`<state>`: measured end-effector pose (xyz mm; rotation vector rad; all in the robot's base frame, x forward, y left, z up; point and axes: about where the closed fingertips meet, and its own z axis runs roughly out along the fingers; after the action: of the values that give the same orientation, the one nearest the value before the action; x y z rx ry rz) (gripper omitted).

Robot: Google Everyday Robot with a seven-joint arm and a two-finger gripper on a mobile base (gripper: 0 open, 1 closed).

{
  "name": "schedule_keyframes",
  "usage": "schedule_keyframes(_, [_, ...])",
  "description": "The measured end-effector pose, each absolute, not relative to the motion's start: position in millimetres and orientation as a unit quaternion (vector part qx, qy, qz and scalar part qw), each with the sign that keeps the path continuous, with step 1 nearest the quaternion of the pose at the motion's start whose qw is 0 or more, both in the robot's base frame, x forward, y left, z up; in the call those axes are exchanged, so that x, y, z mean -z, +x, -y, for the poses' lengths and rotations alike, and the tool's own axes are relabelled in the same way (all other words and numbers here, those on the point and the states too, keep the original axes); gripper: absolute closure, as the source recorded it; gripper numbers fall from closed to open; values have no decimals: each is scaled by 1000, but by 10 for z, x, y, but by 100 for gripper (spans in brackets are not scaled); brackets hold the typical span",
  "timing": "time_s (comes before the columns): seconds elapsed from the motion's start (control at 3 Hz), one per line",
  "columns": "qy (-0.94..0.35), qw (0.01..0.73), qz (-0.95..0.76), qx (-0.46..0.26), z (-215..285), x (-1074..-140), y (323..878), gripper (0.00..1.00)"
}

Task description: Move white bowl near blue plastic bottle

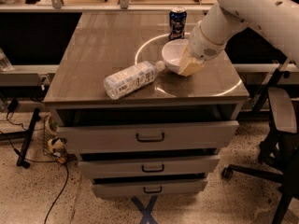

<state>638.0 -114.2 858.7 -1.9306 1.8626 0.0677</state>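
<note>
Now the gripper [190, 65], right of centre, opens at the right rim of the white bowl [174, 55], releasing it upright just beside the cap of the lying blue plastic bottle [132, 80], below the drink can [177, 23].

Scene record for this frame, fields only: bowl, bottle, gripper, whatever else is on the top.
white bowl: upright, right-centre of the cabinet top
blue plastic bottle: lying on its side, cap toward the bowl, close beside it; cannot tell if they touch
gripper: at the bowl's right rim, fingers opening to release it
blue can: upright, behind the bowl, apart from it
</note>
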Motion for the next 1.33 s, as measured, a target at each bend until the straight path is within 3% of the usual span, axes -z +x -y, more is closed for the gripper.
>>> schedule_keyframes(0.67, [-705,234,-670,-17,1066,-8716,6442,8])
schedule_keyframes(1.0, [-702,247,-668,1,1065,-8939,6548,0])
schedule_keyframes(1.33, [-677,285,-678,17,1253,-9268,6587,0])
